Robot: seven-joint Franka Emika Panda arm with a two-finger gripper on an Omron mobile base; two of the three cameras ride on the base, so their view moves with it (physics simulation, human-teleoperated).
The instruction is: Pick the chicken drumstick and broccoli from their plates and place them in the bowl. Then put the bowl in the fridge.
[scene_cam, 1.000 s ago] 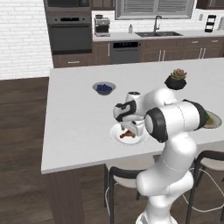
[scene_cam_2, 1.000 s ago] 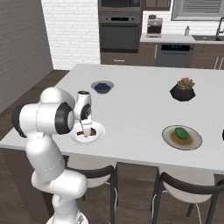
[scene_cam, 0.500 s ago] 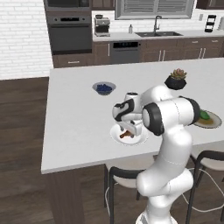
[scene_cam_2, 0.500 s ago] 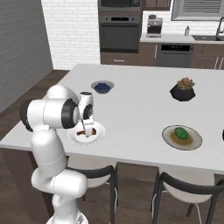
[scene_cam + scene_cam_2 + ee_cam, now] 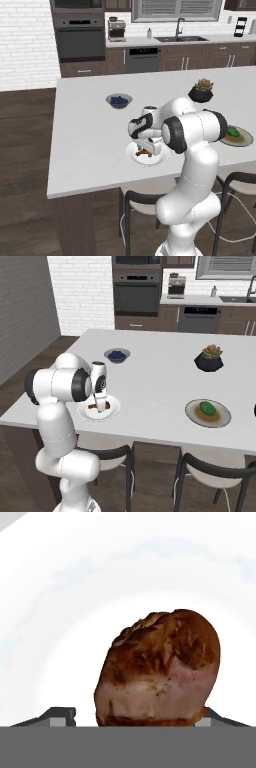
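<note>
The chicken drumstick (image 5: pixel 160 667) lies on the plain white plate (image 5: pixel 156 160) near the counter's front edge, also the drumstick (image 5: pixel 93 405) on that plate (image 5: pixel 112 410). My gripper (image 5: pixel 148 149) (image 5: pixel 101 407) points down onto the plate, open, with its fingertips (image 5: pixel 62 714) on either side of the meat and a small gap on the left. The broccoli (image 5: pixel 233 132) (image 5: pixel 206 407) rests on the grey-rimmed plate (image 5: pixel 244 141) (image 5: pixel 223 419) further right. The fridge is out of view.
A small grey bowl of blue berries (image 5: pixel 119 100) (image 5: pixel 117 355) and a succulent in a black pot (image 5: pixel 201 91) (image 5: pixel 209 358) stand further back on the white counter (image 5: pixel 90 150). Stools (image 5: pixel 210 471) stand below the front edge.
The hand has come down a little closer to the drumstick on the white plate. The drumstick has shifted slightly on the plate. Nothing else has moved.
</note>
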